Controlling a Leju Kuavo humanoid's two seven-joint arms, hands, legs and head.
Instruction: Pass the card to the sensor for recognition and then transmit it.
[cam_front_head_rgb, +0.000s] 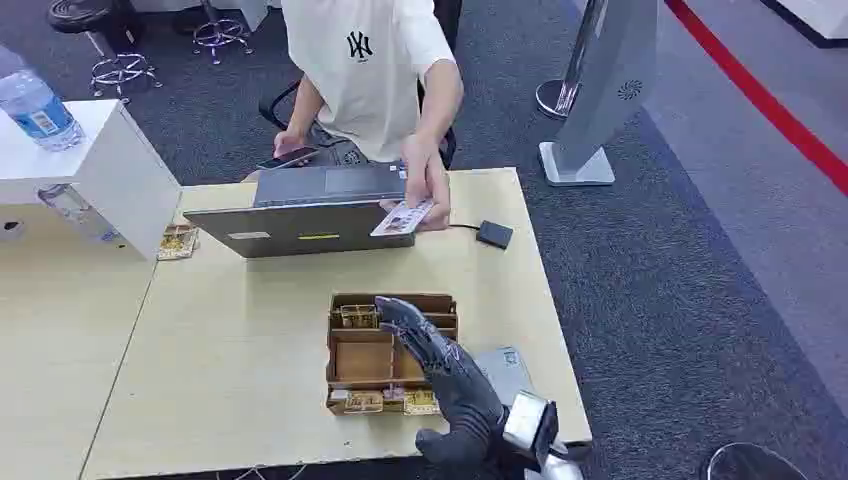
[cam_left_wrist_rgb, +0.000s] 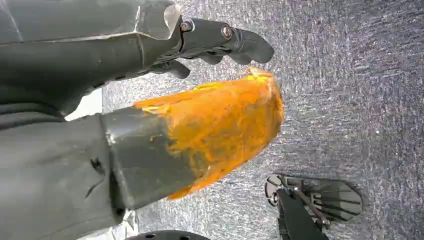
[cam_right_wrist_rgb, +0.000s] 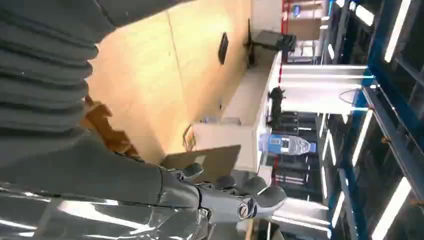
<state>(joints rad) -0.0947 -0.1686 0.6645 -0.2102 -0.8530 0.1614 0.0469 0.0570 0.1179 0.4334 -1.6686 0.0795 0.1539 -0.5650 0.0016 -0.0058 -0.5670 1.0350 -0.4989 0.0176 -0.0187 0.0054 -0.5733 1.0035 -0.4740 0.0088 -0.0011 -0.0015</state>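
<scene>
Beyond the table (cam_front_head_rgb: 250, 330), "NY"-logo shirt (cam_front_head_rgb: 360, 60), card (cam_front_head_rgb: 403, 218) in person's hand (cam_front_head_rgb: 428, 190)

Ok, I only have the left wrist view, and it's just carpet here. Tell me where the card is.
Observer: The card is in a person's hand, held over the laptop at the far side of the table.
Operator: Report the right hand.
Observer: The right hand is above the wooden organiser, fingers extended, holding nothing.
Operator: Find me the sensor.
Observer: A small black device with a cable lies on the table to the right of the laptop. I cannot confirm it is the sensor.
</scene>
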